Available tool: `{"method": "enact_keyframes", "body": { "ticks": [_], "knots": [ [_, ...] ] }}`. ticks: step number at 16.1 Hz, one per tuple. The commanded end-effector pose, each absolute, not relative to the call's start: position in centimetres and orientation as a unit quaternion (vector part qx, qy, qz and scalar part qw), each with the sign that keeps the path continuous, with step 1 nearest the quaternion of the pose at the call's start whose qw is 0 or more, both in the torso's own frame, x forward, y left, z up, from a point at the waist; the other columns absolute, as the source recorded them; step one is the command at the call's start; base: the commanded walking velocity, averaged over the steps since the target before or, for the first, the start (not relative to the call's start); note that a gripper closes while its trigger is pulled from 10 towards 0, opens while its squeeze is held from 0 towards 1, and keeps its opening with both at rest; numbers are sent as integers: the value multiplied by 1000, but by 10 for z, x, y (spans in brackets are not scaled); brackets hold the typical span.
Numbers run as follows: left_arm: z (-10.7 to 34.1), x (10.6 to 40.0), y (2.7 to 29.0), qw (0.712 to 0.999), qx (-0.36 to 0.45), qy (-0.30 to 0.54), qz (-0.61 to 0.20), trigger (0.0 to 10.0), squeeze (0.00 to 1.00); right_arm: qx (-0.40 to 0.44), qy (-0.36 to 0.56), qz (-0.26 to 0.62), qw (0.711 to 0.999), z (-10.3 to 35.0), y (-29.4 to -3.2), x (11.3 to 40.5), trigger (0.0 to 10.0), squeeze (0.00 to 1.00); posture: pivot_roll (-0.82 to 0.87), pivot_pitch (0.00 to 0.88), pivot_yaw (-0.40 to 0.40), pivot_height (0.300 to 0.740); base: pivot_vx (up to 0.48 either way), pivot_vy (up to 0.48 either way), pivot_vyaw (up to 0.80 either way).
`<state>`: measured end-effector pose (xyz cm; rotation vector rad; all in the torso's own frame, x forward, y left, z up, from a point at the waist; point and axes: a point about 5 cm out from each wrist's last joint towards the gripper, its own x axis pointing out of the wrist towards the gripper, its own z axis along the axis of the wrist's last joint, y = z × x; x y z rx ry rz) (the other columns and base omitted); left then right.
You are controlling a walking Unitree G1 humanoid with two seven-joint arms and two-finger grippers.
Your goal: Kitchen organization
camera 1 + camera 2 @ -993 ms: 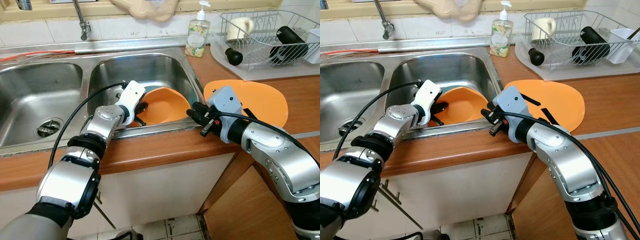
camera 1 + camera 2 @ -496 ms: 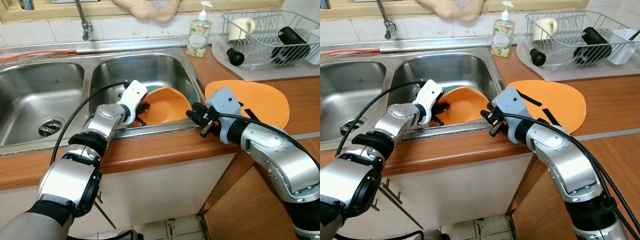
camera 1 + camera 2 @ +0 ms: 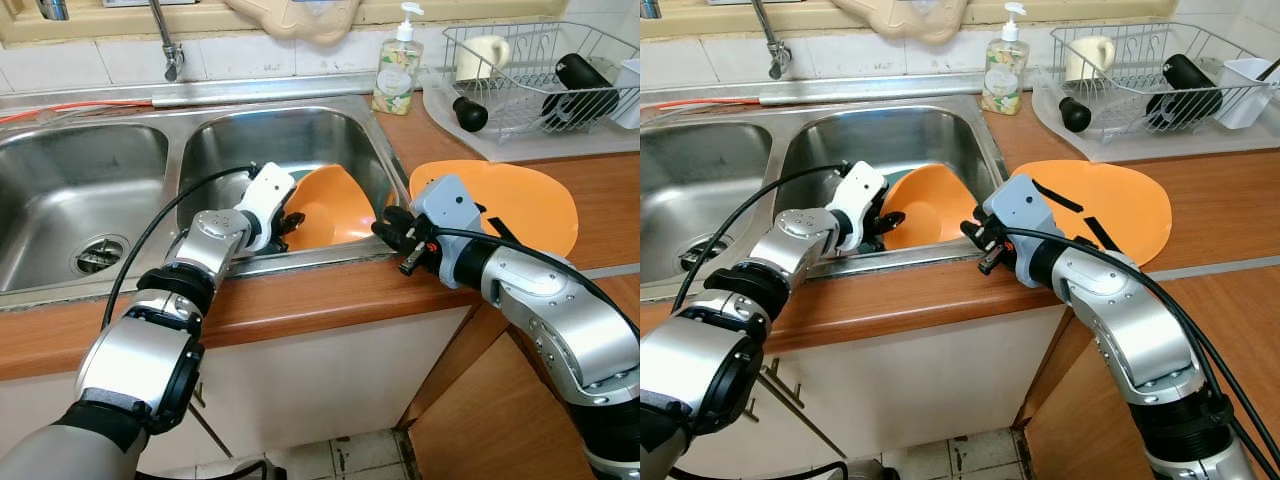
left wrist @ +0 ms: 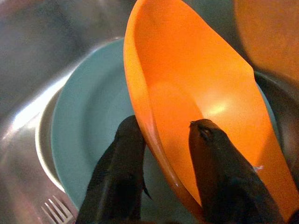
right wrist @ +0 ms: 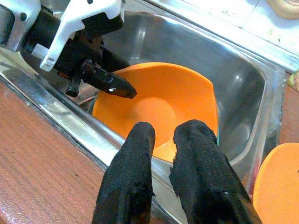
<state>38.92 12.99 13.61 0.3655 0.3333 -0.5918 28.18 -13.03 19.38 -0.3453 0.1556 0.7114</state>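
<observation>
An orange bowl (image 3: 325,205) stands tilted on edge in the right basin of the steel sink (image 3: 300,258). My left gripper (image 3: 285,222) is open around the bowl's left rim, with one finger (image 4: 121,163) outside and the other inside the bowl (image 4: 196,93). Under the bowl lies a teal plate (image 4: 84,126). My right gripper (image 3: 392,235) hovers over the sink's front right edge, shut and holding nothing, its fingers (image 5: 135,182) pointing toward the bowl (image 5: 163,102). An orange plate (image 3: 510,200) lies on the wooden counter behind the right arm.
A dish rack (image 3: 540,70) with a mug and dark bottles stands at the back right. A soap bottle (image 3: 395,65) sits beside the sink, the faucet (image 3: 165,40) to the bottle's left. A fork (image 4: 58,210) lies in the basin near the teal plate. The left basin has a drain (image 3: 98,255).
The left gripper has tipped the orange bowl a little further toward upright. The right gripper has stayed in place.
</observation>
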Motion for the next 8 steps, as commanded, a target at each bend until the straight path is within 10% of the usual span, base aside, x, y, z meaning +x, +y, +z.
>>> {"method": "enact_keyframes", "body": {
  "ticks": [1, 5, 6, 7, 8],
  "knots": [
    [142, 392, 137, 933, 181, 147, -275, 10000, 1000, -175, 73, 346, 919, 193, -130, 281, 10000, 0, -48, 0, 55, 740, 0, 0, 0],
    [153, 393, 148, 953, 171, 78, -238, 10000, 996, -174, 71, 336, 923, 193, -131, 283, 10000, 0, -45, 0, 53, 740, 0, 0, 0],
    [156, 393, 152, 960, 161, 55, -223, 10000, 859, -172, 70, 333, 925, 193, -132, 284, 10000, 0, -42, 0, 49, 740, 0, 0, 0],
    [159, 392, 157, 966, 152, 28, -209, 10000, 208, -170, 70, 328, 927, 192, -132, 285, 10000, 0, -36, 0, 45, 740, 0, 0, 0],
    [160, 392, 159, 967, 149, 20, -205, 10000, 196, -169, 69, 327, 927, 192, -133, 286, 10000, 0, -36, 0, 45, 740, 0, 0, 0]
  ]
}}
